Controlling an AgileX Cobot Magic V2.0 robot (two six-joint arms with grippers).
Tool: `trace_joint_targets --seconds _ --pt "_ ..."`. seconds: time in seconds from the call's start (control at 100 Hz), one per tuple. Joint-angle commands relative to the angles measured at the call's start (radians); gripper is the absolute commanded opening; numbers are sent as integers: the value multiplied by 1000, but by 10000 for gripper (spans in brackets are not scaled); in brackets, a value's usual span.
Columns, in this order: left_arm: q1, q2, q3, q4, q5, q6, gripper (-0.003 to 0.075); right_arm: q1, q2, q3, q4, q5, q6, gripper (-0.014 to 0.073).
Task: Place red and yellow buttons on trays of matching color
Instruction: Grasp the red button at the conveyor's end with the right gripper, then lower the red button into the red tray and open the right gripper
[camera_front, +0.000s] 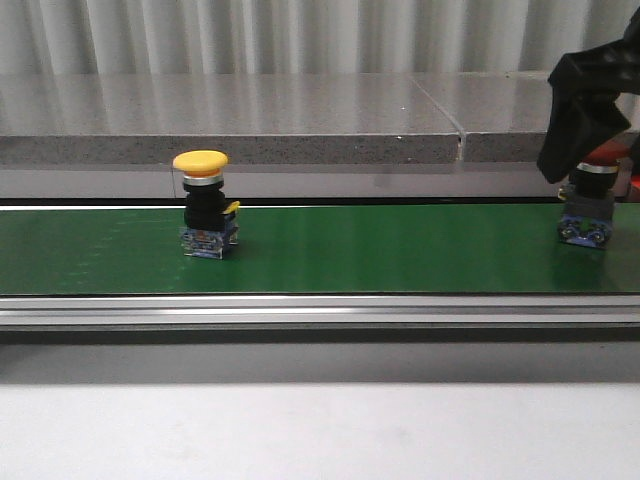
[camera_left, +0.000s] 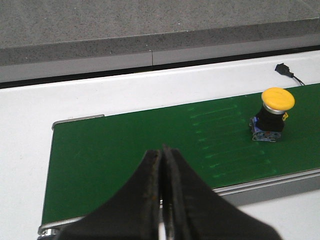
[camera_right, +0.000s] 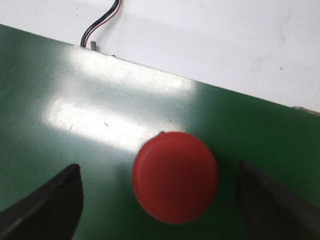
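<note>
A yellow button (camera_front: 201, 162) with a black body stands upright on the green belt (camera_front: 380, 250), left of centre; it also shows in the left wrist view as the yellow button (camera_left: 278, 98). My left gripper (camera_left: 162, 152) is shut and empty, above the belt's near edge, well apart from it. The red button (camera_right: 175, 176) stands at the belt's far right, its cap partly hidden in the front view behind my right gripper (camera_front: 585, 140). That right gripper (camera_right: 159, 172) reaches in at a slant, open around the red cap, a finger on either side, not touching. No trays are in view.
A grey stone ledge (camera_front: 230, 120) runs behind the belt. An aluminium rail (camera_front: 300, 310) borders the belt's front, with white table (camera_front: 300, 430) before it. A thin cable (camera_right: 102, 27) lies on the white surface beyond the belt.
</note>
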Motion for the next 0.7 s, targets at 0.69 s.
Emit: trace_joint_targets --seconds 0.69 --pt "-8 2 -25 -28 -66 1 -20 -397 62 -480 -12 190 -4 192"
